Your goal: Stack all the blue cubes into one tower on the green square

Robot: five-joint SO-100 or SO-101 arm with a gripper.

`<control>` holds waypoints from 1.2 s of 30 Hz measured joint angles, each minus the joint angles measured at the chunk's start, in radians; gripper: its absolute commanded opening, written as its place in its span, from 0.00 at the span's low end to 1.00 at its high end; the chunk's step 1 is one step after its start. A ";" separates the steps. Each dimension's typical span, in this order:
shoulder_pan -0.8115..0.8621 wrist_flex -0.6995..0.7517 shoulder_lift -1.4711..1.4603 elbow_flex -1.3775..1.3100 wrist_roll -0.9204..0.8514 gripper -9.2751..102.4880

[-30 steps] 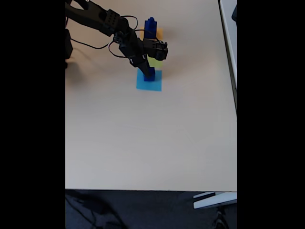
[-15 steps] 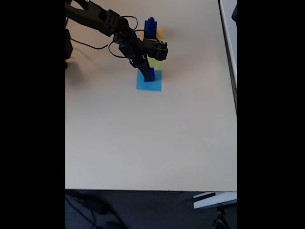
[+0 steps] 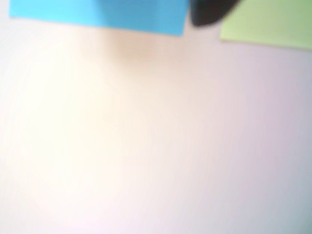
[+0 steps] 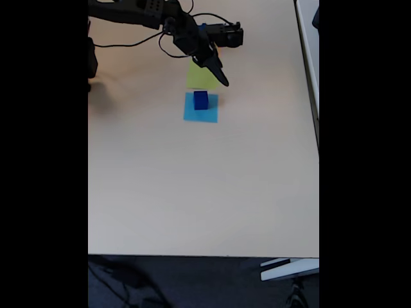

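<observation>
Upper centre of the fixed view, a blue cube sits on the light-blue square: rigid, light, best pinched across flat sides. Pincer state unclear.

We seem to be in an office or lab: a plain beige surface above dark carpeted floor

The slim black jointed robot arm is built from boxy segments at the far left of the fixed view. Thin black cables are looped loosely beside its middle links. A blocky black wrist module is mounted at its right end. The black two-finger gripper has pointed, tapering fingers.
</observation>
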 measured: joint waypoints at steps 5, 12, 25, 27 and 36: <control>-0.095 0.124 -0.054 -0.216 0.049 0.37; -0.224 0.135 -0.081 -0.258 0.216 0.34; -0.359 0.135 -0.114 -0.258 0.408 0.33; -0.373 0.135 -0.133 -0.256 0.426 0.33; -0.430 0.135 -0.176 -0.256 0.488 0.32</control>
